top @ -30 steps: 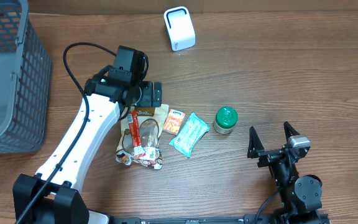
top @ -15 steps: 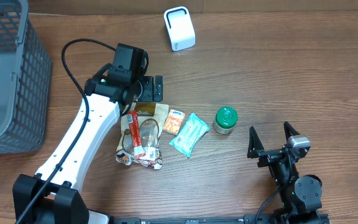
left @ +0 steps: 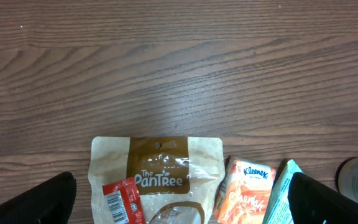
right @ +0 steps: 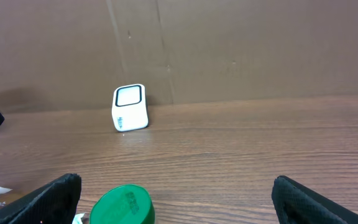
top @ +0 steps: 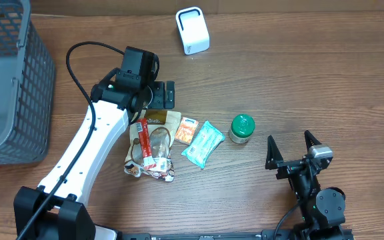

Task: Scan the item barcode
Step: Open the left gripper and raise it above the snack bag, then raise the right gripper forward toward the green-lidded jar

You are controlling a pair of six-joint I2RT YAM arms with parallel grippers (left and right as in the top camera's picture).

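Observation:
Several items lie mid-table: a brown PanTree pouch (top: 157, 132) (left: 157, 168), a red sachet with a barcode (top: 145, 143) (left: 122, 200), an orange Kleenex pack (top: 187, 129) (left: 244, 193), a teal pack (top: 203, 144) (left: 283, 196) and a green-lidded jar (top: 241, 128) (right: 124, 205). The white scanner (top: 193, 30) (right: 130, 107) stands at the far edge. My left gripper (top: 163, 95) (left: 182, 202) hovers open just beyond the pouch's top, holding nothing. My right gripper (top: 289, 139) (right: 182, 199) stands open and empty, right of the jar.
A grey plastic basket (top: 5, 80) fills the far left corner. A black cable (top: 79, 63) loops off the left arm. A cardboard wall (right: 229, 50) rises behind the scanner.
The left gripper drew back a little from the pouch toward the far side, then held still. The right arm has not moved.

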